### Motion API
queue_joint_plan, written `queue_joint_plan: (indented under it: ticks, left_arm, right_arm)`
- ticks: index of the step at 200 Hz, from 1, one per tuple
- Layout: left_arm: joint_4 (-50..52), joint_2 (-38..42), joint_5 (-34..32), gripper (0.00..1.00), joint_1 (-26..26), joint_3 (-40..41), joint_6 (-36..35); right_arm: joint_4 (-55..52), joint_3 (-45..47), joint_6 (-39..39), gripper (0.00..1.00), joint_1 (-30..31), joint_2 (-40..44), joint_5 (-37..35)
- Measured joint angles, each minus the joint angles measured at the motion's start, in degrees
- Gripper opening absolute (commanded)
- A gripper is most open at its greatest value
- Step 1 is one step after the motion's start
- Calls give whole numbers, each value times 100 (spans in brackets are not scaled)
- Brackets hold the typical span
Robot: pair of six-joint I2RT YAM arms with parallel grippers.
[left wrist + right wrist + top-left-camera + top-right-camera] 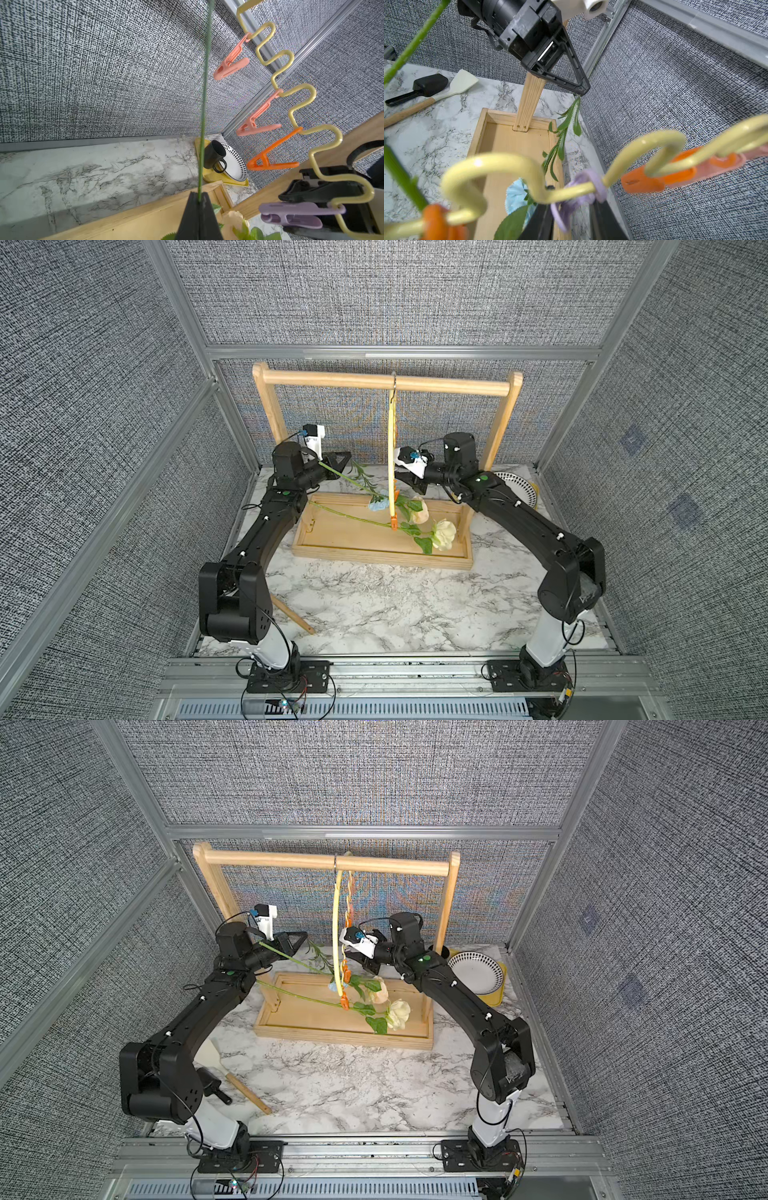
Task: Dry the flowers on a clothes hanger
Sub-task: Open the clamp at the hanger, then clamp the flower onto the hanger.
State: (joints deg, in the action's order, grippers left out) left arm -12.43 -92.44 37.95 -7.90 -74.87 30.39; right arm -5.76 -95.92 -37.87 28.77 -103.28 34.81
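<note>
The left pincer (199,202), shut on the thin stem (204,104), holds the light-looking, bendy blue flower (377,502) beside the clothes hanger (391,448) while the right pincer (571,207) squeezes the purple clip (299,214), so I would grab the stem, never the soft bloom (513,195).

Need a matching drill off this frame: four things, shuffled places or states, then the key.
Things:
1. blue flower
2. purple clip
3. spatula
4. hanger

Places or states:
A. hooked over the top bar of the rack
B. lying on the table
C. stem in the shut jaws of the left gripper
D. squeezed between the jaws of the right gripper

Pairs: 1-C, 2-D, 3-B, 4-A
</note>
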Motion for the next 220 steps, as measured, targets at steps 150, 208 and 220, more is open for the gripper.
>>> queue_joint_plan:
  ticks: [150, 208, 220]
  left_arm:
    - [-1241, -245, 221, 2, -415, 396, 295]
    - [-2083, -136, 50, 2, -496, 1003, 645]
    - [-2218, -87, -48, 2, -514, 1086, 741]
  right_arm:
    - [186, -118, 822, 29, -57, -160, -2]
    - [393, -162, 1307, 29, -57, -245, 9]
    - [422, -168, 1379, 29, -57, -245, 33]
